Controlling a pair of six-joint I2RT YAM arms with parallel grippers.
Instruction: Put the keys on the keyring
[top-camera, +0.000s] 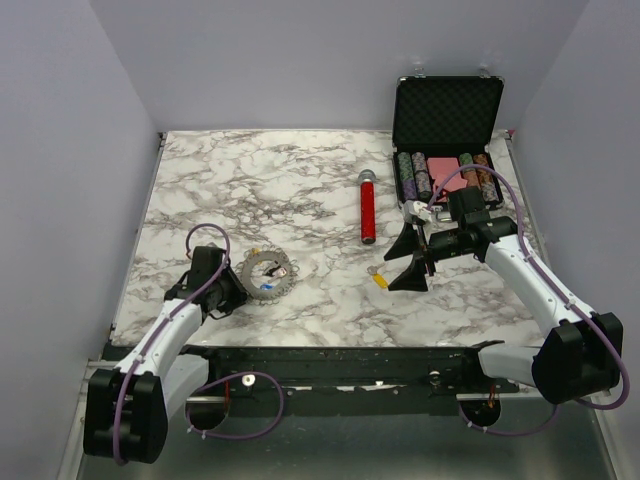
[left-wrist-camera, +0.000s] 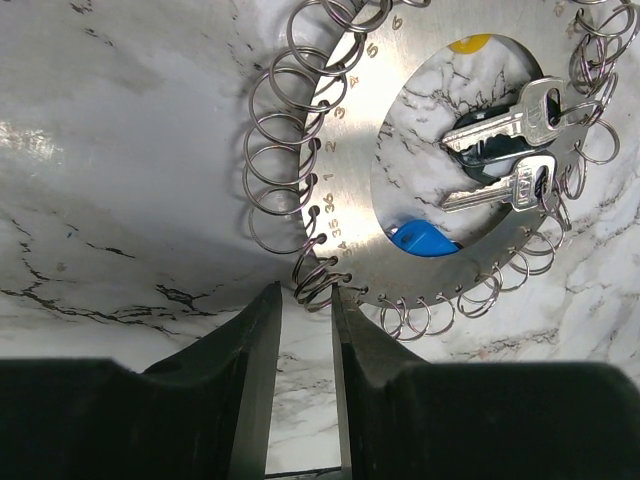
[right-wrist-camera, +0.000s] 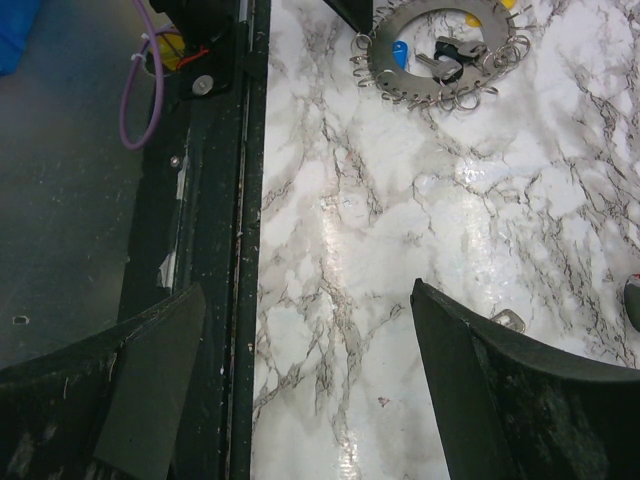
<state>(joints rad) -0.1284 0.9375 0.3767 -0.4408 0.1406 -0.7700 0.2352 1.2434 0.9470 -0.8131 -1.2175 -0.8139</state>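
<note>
Left wrist view: keyring (left-wrist-camera: 345, 150) flat on marble table (top-camera: 320, 180), hung keys (left-wrist-camera: 510, 125) inside.
Judged light, stiff, slippery steel; rim loops springy, so pinch the plate edge. left gripper (left-wrist-camera: 305, 305) narrow at a rim loop, grip cannot be told; right gripper (right-wrist-camera: 305, 290) wide, empty, loose key (top-camera: 380, 281) just beside.

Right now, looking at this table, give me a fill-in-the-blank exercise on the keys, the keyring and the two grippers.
1. The right gripper has its jaws ____.
2. The loose key near it has a ____ head.
3. The cylinder lying mid-table is ____ with a silver cap.
4. The left gripper has its fingertips right at the rim of the ____.
Missing words: open; yellow; red; keyring.
</note>
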